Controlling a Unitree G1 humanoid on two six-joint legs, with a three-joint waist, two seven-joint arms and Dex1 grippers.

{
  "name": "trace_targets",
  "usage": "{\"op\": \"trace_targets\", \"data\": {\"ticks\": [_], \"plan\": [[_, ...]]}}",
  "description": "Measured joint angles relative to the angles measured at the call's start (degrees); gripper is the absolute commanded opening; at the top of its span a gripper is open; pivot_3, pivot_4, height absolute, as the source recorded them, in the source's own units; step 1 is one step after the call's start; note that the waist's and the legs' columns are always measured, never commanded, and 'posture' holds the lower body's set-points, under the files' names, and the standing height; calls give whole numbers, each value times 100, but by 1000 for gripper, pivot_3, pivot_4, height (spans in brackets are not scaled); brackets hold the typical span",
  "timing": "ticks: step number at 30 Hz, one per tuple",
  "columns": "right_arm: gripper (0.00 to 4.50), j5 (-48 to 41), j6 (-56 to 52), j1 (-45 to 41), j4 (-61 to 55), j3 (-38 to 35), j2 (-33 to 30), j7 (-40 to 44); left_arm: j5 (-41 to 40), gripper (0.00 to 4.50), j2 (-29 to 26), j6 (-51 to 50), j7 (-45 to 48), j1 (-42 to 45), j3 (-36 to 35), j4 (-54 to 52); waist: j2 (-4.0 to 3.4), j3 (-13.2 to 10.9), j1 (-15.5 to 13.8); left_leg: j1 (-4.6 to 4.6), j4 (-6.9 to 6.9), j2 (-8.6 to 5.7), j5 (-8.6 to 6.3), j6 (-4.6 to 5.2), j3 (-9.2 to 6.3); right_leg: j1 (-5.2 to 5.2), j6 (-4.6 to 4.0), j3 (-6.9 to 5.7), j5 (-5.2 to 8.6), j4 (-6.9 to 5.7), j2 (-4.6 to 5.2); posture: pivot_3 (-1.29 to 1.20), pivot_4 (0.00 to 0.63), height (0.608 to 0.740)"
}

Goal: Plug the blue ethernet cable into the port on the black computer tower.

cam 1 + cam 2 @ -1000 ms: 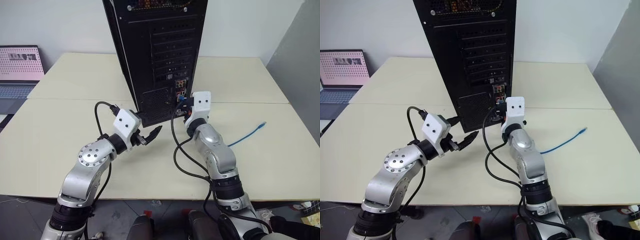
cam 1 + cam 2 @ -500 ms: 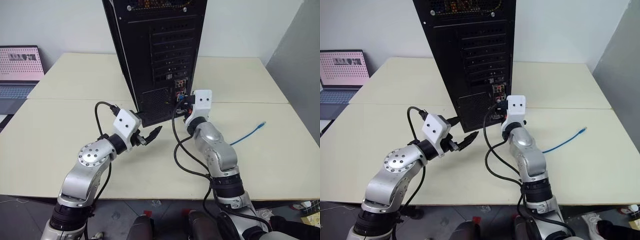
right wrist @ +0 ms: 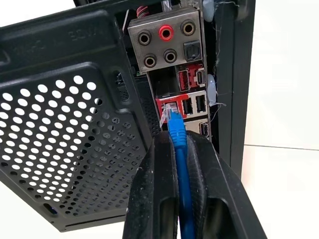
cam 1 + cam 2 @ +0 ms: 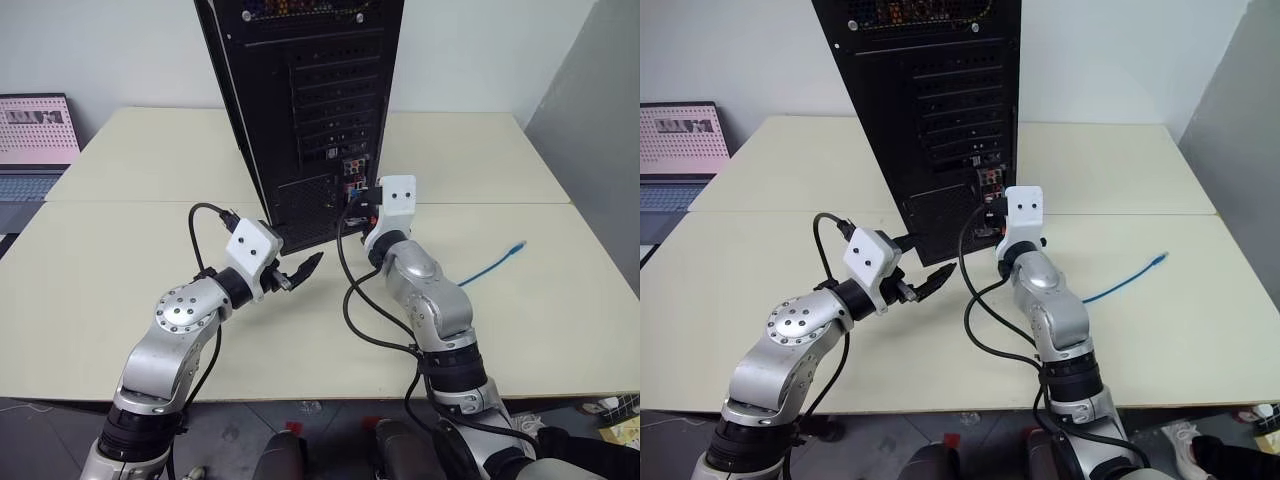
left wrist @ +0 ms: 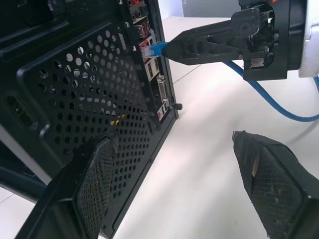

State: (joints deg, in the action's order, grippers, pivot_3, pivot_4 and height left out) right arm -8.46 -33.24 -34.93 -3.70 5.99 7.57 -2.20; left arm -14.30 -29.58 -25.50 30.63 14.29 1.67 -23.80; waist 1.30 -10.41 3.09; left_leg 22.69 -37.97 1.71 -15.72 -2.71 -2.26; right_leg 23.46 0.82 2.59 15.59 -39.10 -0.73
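On the pale surface [image 4: 120, 270] the black computer tower [image 4: 300, 90] is stood upright with its rear face turned toward the robot. Low on that face, beside the perforated vent grille [image 3: 65, 149], a narrow connector strip [image 3: 182, 94] is seen, with round audio jacks at one end and red-framed sockets farther along.

At this strip the right gripper [image 3: 175, 144] is held level, its jaws closed tight on the blue ethernet cable [image 3: 180, 164] just behind the plug. The clear-blue plug [image 3: 170, 113] is seen at the mouth of the port [image 3: 168, 107], a squarish red-framed socket; whether it is fully seated cannot be told. From the left wrist view the same plug [image 5: 151, 50] is seen projecting from the closed black fingers [image 5: 209, 42] and touching the strip.

From the gripper the cable is trailed back across the surface on the robot's right, and its far plug [image 4: 516, 245] is laid well apart from the tower.

The left gripper [image 4: 300, 270] is held just in front of the tower's lower corner, near the grille, with its jaws spread wide and nothing between them.

A grey laptop [image 4: 35, 140] with a lit screen is seen at the far left edge.
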Motion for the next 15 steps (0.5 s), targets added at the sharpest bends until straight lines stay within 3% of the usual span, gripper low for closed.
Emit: {"op": "trace_targets", "data": {"ticks": [15], "plan": [[2,270,-27,47,-131,55,1,41,174,3879,-39,18,-51,-12,-120,151,-1,-1,-4,14,0,0,0,0,-2,10,0,-1,0,2,2,0,150,740]]}}
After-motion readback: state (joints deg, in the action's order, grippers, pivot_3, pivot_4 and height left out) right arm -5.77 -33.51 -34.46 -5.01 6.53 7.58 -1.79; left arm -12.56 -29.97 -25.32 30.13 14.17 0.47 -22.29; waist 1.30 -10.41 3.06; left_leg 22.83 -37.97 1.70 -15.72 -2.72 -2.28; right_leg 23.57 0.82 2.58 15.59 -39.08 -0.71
